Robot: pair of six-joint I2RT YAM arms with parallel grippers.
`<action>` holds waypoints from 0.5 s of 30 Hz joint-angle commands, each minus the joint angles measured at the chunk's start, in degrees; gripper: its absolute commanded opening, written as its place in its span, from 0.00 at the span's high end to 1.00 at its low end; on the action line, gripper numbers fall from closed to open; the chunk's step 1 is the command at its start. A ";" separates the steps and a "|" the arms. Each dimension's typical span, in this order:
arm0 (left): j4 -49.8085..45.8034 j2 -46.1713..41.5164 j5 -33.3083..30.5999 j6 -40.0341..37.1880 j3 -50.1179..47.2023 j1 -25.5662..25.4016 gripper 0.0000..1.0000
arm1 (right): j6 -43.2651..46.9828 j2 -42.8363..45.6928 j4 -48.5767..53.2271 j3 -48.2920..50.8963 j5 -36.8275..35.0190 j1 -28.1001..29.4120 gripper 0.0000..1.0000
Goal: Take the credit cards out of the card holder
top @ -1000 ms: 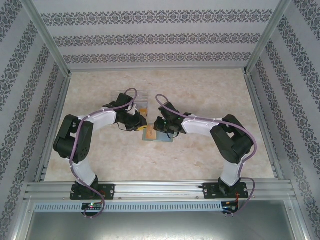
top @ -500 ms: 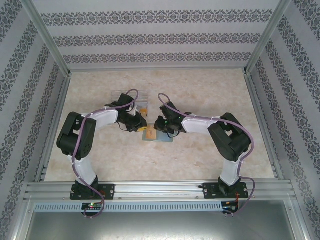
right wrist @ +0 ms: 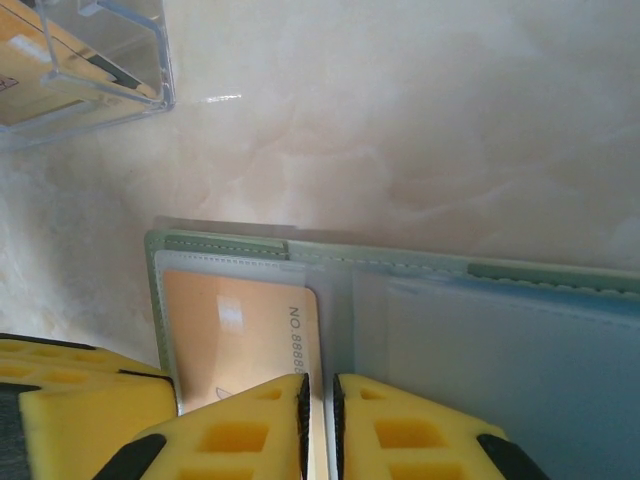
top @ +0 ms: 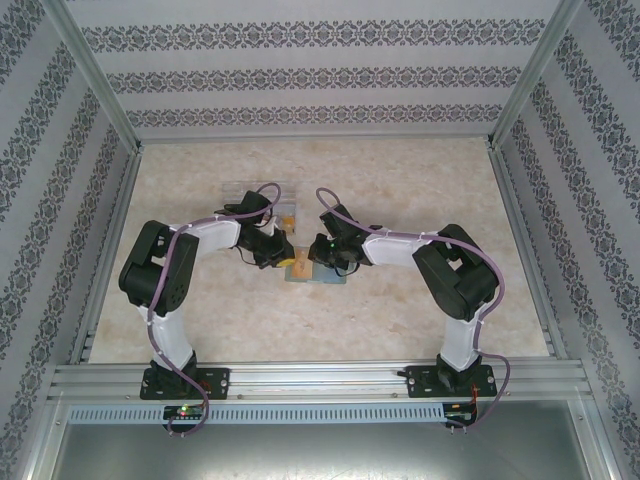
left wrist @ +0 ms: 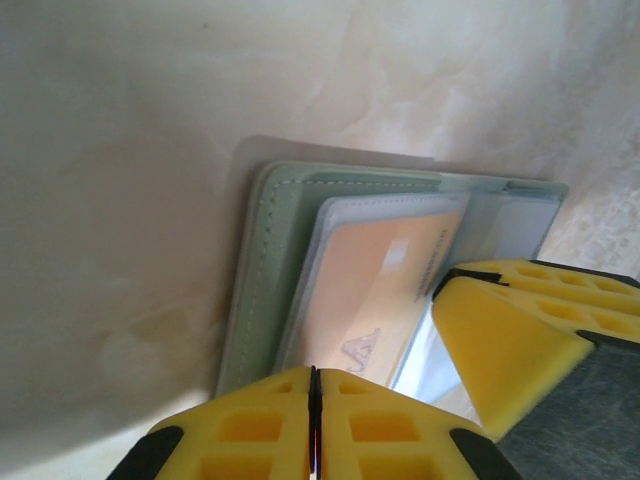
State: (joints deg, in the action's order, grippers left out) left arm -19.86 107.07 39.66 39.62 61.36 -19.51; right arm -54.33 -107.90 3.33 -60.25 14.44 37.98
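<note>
Lying open and flat near the middle of the table [top: 420, 180], the card holder [left wrist: 272, 262] has an orange-yellow card [left wrist: 380, 285] tucked in the inner pocket on the left arm's side. The left gripper [left wrist: 313, 385] has its pads nearly together, still closing, at that card's near edge, though I cannot tell whether the card is pinched. The right gripper [right wrist: 320, 388], just beside it over the fold, stands a narrow slit apart, its hold equally unclear, and a clear tray [right wrist: 100, 60] sits near.
</note>
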 commanded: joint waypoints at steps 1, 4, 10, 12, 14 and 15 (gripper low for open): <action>-2.29 1.30 -1.72 -1.39 0.08 -0.44 0.90 | -0.53 -0.90 -0.42 0.75 1.21 -0.56 0.82; -2.64 1.37 -2.82 -1.47 -0.48 -0.44 0.90 | -0.52 -0.86 -1.26 1.08 2.19 -0.77 0.83; -2.82 1.56 -4.37 -1.48 -1.83 -0.69 0.92 | -0.35 -0.87 -2.70 1.22 3.98 -0.76 0.83; -2.73 1.65 -4.55 -1.41 -2.31 -0.71 0.92 | -0.37 -0.67 -3.25 1.59 4.48 -0.80 0.83; -2.65 1.65 -5.05 -1.30 -2.72 -0.71 0.93 | -0.59 -0.17 -3.33 2.15 4.91 -0.88 0.83; -2.66 1.65 -5.19 -1.36 -2.89 -0.72 0.93 | -0.72 0.18 -3.33 2.43 5.15 -0.89 0.83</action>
State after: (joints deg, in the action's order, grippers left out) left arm -19.70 107.35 38.74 39.22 60.88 -19.53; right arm -54.33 -107.96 0.64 -59.20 17.52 37.54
